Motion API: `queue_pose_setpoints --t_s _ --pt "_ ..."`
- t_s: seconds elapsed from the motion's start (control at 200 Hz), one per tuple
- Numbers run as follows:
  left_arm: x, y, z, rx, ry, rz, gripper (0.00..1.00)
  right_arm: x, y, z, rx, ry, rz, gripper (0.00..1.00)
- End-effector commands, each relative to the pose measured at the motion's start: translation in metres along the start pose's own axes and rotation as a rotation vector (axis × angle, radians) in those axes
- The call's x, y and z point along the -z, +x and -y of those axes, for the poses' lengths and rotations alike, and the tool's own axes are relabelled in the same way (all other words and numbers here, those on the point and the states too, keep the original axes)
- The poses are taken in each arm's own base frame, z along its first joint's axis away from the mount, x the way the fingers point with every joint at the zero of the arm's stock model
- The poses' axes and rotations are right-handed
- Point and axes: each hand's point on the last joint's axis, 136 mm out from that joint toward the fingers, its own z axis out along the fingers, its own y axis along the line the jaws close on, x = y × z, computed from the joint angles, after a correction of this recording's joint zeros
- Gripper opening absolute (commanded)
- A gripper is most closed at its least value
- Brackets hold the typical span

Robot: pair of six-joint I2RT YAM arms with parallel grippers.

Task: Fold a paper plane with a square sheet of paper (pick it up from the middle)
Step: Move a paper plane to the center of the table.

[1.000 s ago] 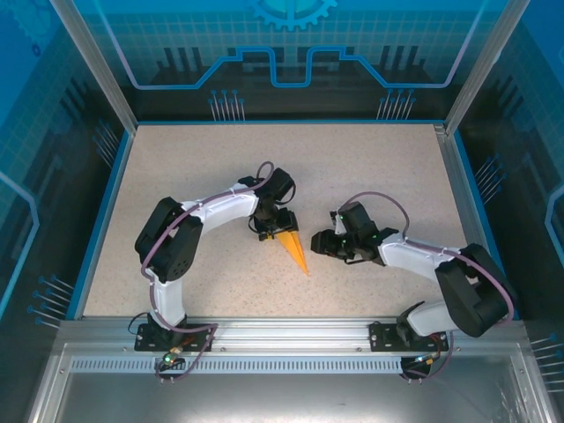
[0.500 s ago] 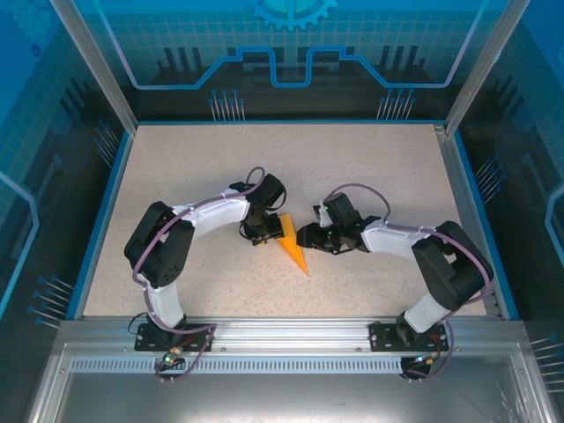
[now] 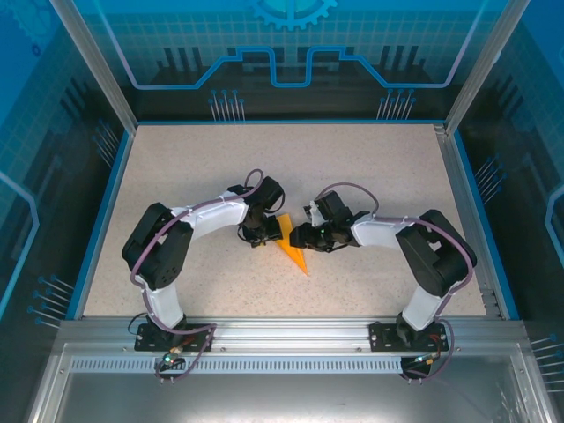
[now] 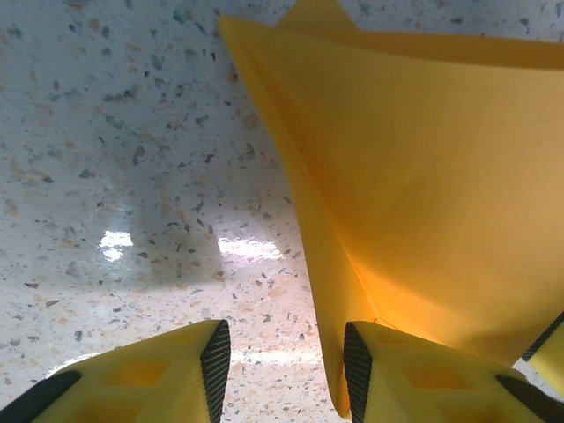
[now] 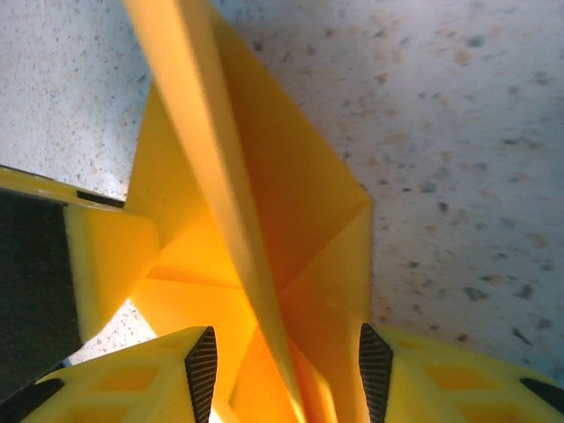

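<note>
The square sheet of paper is folded into a narrow orange-yellow dart, the paper plane (image 3: 294, 254), lying mid-table with its tip toward the near edge. My left gripper (image 3: 271, 232) stands at its wide end from the left. In the left wrist view this gripper (image 4: 286, 352) is open, and the plane's (image 4: 414, 194) folded edge rests along the right finger's pad (image 4: 357, 366). My right gripper (image 3: 298, 236) meets the same end from the right. Its jaws (image 5: 289, 361) are open and straddle the plane's raised centre ridge (image 5: 238, 211).
The speckled beige table (image 3: 194, 176) is bounded by a blue rim and clear enclosure walls (image 3: 97, 132). An aluminium rail (image 3: 282, 339) with both arm bases runs along the near edge. A yellow finger of the left gripper (image 5: 106, 256) shows beside the paper.
The right gripper has closed in on the plane's wide end, travelling left. The left jaws have narrowed. The paper has stayed in place and its wide end is now more uncovered.
</note>
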Motion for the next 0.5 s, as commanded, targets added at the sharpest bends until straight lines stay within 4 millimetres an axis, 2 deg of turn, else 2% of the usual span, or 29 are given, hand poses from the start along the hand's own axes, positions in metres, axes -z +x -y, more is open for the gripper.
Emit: queue_pose_setpoints --t_s 0.0,0.21,0.3,0.495 --pt "0.009 -0.002 -0.002 -0.009 0.010 0.023 0.42 -0.004 0.003 -0.018 0.048 -0.050 -0.028 0.49" --pt "0.008 -0.002 -0.002 -0.009 0.011 0.024 0.42 0.000 0.006 -0.025 0.092 -0.053 -0.025 0.49" --pt "0.009 -0.002 -0.002 -0.006 0.014 0.024 0.42 -0.002 0.010 -0.022 0.105 -0.029 -0.039 0.48" --pt "0.008 -0.002 -0.001 -0.002 0.018 0.025 0.42 -0.009 0.019 -0.010 0.127 0.040 -0.073 0.40"
